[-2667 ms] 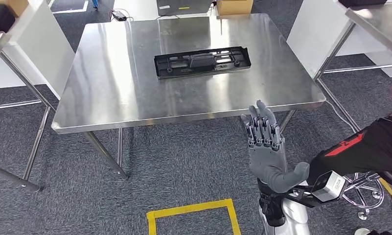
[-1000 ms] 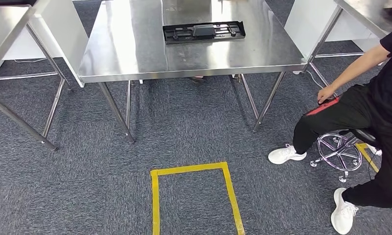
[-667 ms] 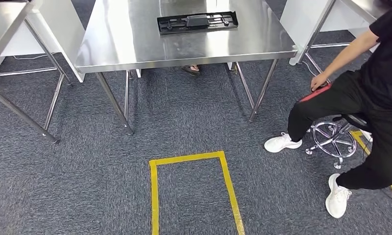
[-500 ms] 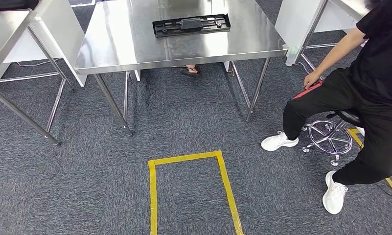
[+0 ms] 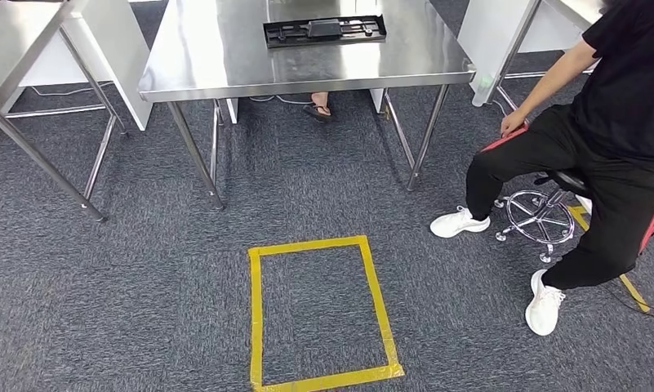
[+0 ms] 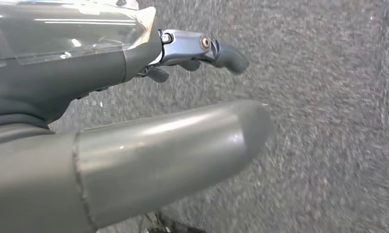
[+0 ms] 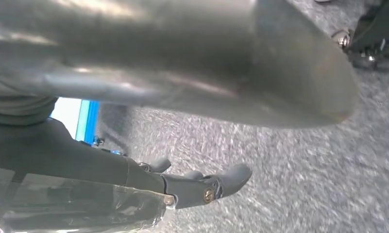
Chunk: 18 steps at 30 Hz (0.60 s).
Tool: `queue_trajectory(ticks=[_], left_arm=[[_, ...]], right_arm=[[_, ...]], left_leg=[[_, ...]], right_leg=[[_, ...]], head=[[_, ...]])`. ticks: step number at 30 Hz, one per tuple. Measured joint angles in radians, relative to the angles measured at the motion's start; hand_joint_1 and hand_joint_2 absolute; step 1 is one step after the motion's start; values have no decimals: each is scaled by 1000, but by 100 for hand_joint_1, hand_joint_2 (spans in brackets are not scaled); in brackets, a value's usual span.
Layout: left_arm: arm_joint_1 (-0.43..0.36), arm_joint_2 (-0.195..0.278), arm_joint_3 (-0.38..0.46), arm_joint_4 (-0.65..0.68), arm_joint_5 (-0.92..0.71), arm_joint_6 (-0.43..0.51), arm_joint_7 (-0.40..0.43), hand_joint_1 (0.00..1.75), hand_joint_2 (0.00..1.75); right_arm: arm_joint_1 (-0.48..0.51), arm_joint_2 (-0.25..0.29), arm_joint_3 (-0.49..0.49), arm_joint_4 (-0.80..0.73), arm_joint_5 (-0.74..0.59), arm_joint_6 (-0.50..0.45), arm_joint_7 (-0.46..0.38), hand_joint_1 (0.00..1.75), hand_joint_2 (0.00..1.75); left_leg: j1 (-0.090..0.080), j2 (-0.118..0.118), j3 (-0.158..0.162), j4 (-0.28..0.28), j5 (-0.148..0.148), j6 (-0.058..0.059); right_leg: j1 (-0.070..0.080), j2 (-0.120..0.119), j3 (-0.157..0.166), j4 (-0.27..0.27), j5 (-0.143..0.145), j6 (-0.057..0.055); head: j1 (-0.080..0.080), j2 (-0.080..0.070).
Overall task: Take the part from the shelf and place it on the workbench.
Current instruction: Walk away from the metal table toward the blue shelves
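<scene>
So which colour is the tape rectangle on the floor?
Yellow; the tape rectangle shows best in the head view.

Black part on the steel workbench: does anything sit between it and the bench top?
Nothing visible does. The black part lies flat on the workbench, with bare steel around it.

- The head view is bright and evenly lit; white glare streaks the steel table (image 5: 225,65), and soft shadows lie beneath it.
- Beyond the left hand (image 6: 134,145) the carpet (image 6: 328,97) smears with motion blur.
- The right hand (image 7: 182,73) looms close, soft and unfocused.
</scene>
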Motion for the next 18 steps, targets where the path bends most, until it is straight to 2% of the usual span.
queue_trajectory(ticks=[2, 3, 4, 5, 6, 7, 8, 9, 10, 11, 13, 14, 15, 17, 18], left_arm=[[0, 0, 0, 0, -4, -5, -5, 0, 0], [1, 0, 0, 0, -7, -7, -6, 0, 0], [1, 0, -1, 0, -10, -9, -7, 0, 0], [1, -1, -1, 0, -12, -10, -7, 0, 0], [2, -2, -1, 0, -14, -11, -7, 0, 0], [1, -3, -2, 0, -16, -12, -7, 0, 0], [1, -3, -2, 0, -17, -12, -6, 0, 0], [0, -2, -3, 0, -19, -12, -5, 0, 0], [-1, -1, -4, 0, -20, -11, -4, 0, 0], [-2, 1, -5, 0, -21, -10, -4, 0, 0], [-2, 3, -7, 0, -21, -9, -3, 0, 0], [-2, 4, -7, 0, -21, -9, -3, 0, 0], [-1, 4, -7, 0, -21, -9, -2, 0, 0], [0, 3, -7, 1, -21, -9, -2, 0, 0], [0, 3, -8, 1, -21, -9, -1, 0, 0]], right_arm=[[1, -1, 0, 0, 0, 0, 0, 0, 0], [2, -3, 0, 1, -1, 0, 0, 0, 0], [2, -4, 0, 1, -1, 0, 0, 0, 0], [2, -5, 0, 1, -2, -1, 0, 0, 0], [2, -5, 0, 1, -2, -2, 0, 0, 0], [2, -6, 0, 1, -2, -2, 0, 0, 0], [1, -5, 0, 1, -2, -3, 0, 0, 0], [1, -5, 0, 1, -2, -3, 0, 0, 0], [0, -5, 0, 1, -1, -3, -1, 0, 0], [0, -4, 0, 1, -1, -3, -1, 0, 0], [1, -3, 0, 2, -1, -3, -1, 0, 0], [1, -2, 0, 2, -1, -3, -1, 0, 0], [2, -2, 0, 2, -1, -3, -1, 0, 0], [3, -3, 0, 3, -1, -3, -1, 0, 0], [4, -3, 0, 3, -1, -4, -1, 0, 0]], left_leg=[[0, 2, -28, 0, 24, 5], [0, 4, -43, 0, 36, 4], [0, 6, -58, 1, 47, 1], [0, 8, -73, 3, 58, -2], [1, 10, -87, 6, 68, -7], [2, 11, -98, 11, 76, -12], [1, 11, -108, 17, 82, -18], [0, 11, -114, 23, 88, -25], [-2, 11, -117, 28, 95, -31], [-3, 11, -119, 30, 100, -36], [2, 10, -123, 34, 103, -45], [6, 8, -130, 49, 87, -49], [8, 6, -144, 82, 56, -53], [10, 3, -192, 209, -35, -58], [10, 3, -213, 276, -69, -60]], right_leg=[[-5, 2, -30, 106, -85, -9], [-7, 2, -40, 164, -108, -4], [-9, 2, -43, 207, -109, 7], [-11, 2, -31, 221, -89, 22], [-15, 2, -1, 201, -60, 37], [-19, 2, 48, 144, -39, 47], [-21, 3, 107, 66, -37, 49], [-19, 3, 154, -7, -48, 43], [-16, 4, 185, -60, -64, 35], [-12, 5, 196, -86, -77, 25], [-14, 4, 187, -90, -74, 7], [-16, 3, 183, -89, -69, -5], [-17, 1, 176, -89, -62, -16], [-13, -1, 159, -88, -49, -33], [-10, -2, 150, -88, -43, -37]], head=[[3, 0], [3, 0], [3, 0], [3, 0], [3, 0], [3, 0], [4, 0], [5, 0], [5, 0], [5, 0], [4, 0], [3, 0], [3, 0], [2, 0], [2, 0]])
